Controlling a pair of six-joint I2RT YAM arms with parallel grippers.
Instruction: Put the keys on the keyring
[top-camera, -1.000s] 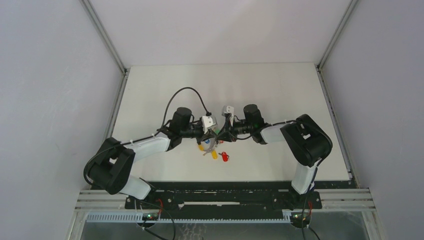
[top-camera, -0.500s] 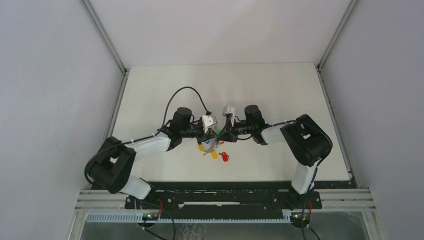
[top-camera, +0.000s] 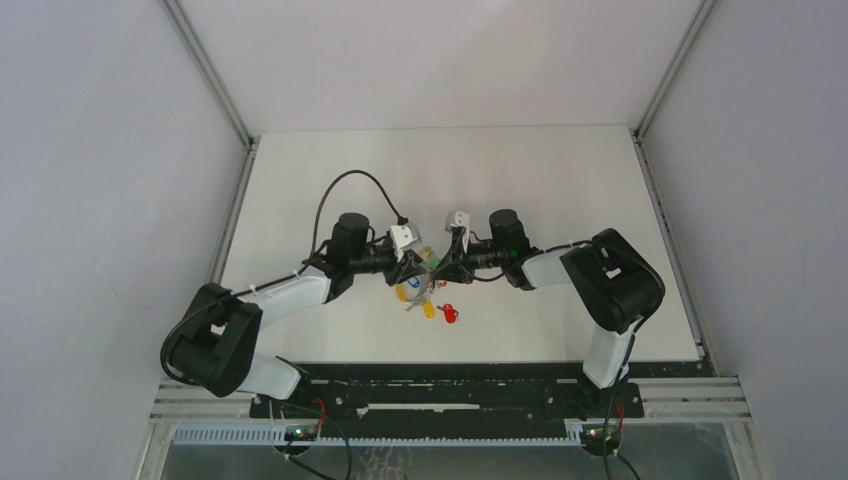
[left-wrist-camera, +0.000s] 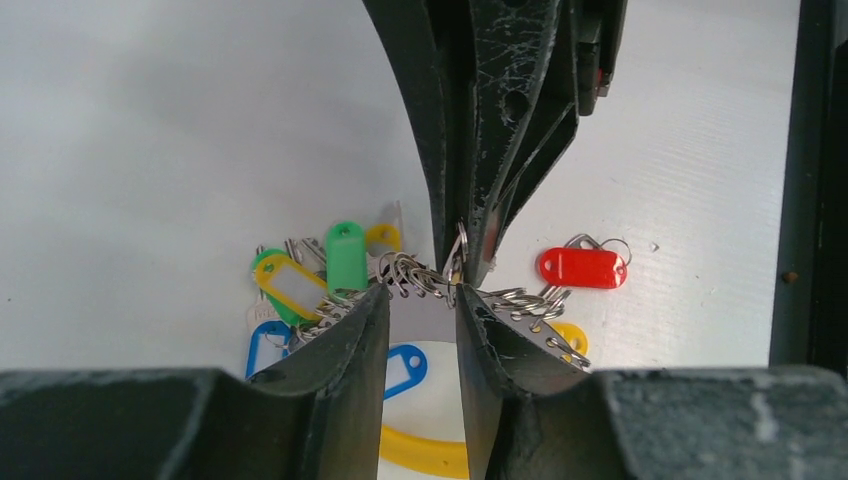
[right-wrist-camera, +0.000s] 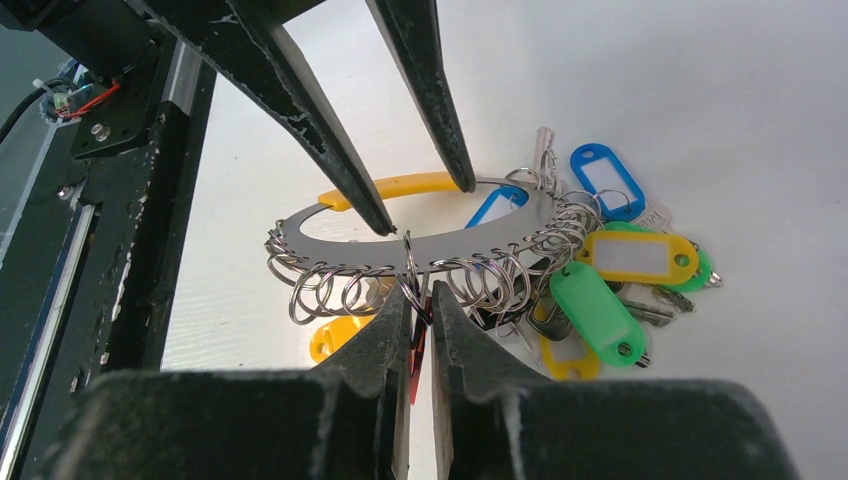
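Note:
The keyring (right-wrist-camera: 440, 235) is a flat silver curved plate hung with several small split rings, green, blue and yellow tags and a yellow band (right-wrist-camera: 400, 187); it sits at the table's middle (top-camera: 415, 290). My right gripper (right-wrist-camera: 420, 295) is shut on one small split ring (right-wrist-camera: 410, 262) at the plate's near edge; red shows in the gap between its fingers. My left gripper (left-wrist-camera: 422, 295) is open, its fingertips (right-wrist-camera: 385, 228) a little apart, facing the split rings at the plate's edge from the other side. A red-tagged key (left-wrist-camera: 580, 268) and a yellow-tagged one (left-wrist-camera: 570, 335) lie on the table beside the plate.
The two grippers meet tip to tip over the keyring (top-camera: 428, 270). White table (top-camera: 560, 180) with grey walls on three sides. The black rail of the arm bases (right-wrist-camera: 110, 200) runs along the near edge.
My left arm has drawn back to the left and slightly away from the keyring. The right arm and the loose keys have not moved.

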